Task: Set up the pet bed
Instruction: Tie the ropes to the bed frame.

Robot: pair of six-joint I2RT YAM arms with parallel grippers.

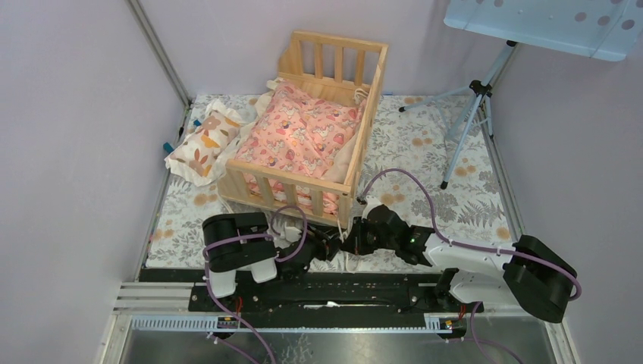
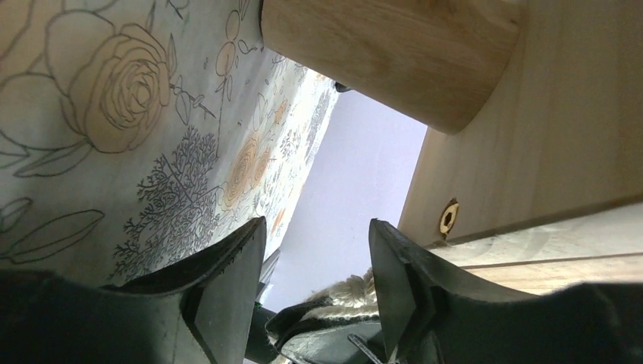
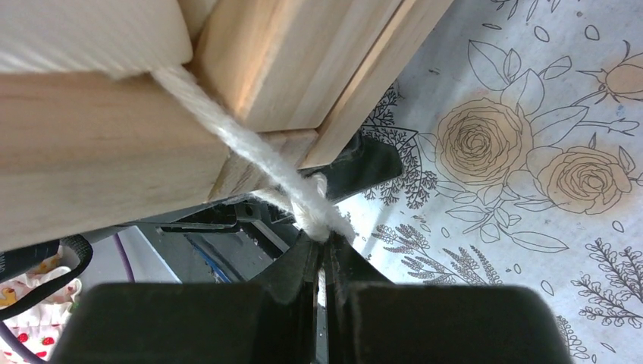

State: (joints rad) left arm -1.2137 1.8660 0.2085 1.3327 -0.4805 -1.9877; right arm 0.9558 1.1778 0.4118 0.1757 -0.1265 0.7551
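- The large light natural-wood pet bed [image 1: 292,173], a crib-like frame with low slatted rails, is standing on the tabletop [image 1: 425,152], which is covered in a pale cloth printed with flowers; the bed is sitting left of centre and turned at an angle, with one slatted end facing the arms
- A pink patterned cushion [image 1: 307,133] with a cream ruffle is lying inside the bed, filling most of its base
- A small cream pillow [image 1: 203,144] with orange leaf prints is lying on the tabletop just beside the bed's left side
- The right end effector [image 3: 322,254] is reaching in low at the bed's near right corner and is pinching a cream twisted rope [image 3: 258,152] between closed fingers; the rope is running up from the fingertips along the wooden corner of the frame
- The left end effector [image 2: 316,226] is sitting low beside the same corner, close to the right one, with its jaws standing partly apart and nothing gripped between the tips; the round wooden leg and the side plank of the bed are showing just above and to its right
- A tuft of cream rope is showing low between the left fingers [image 2: 227,280]; whether it is touching them I cannot tell
- A grey tripod [image 1: 474,114] is standing at the far right of the tabletop, under a pale blue perforated panel [image 1: 546,23]
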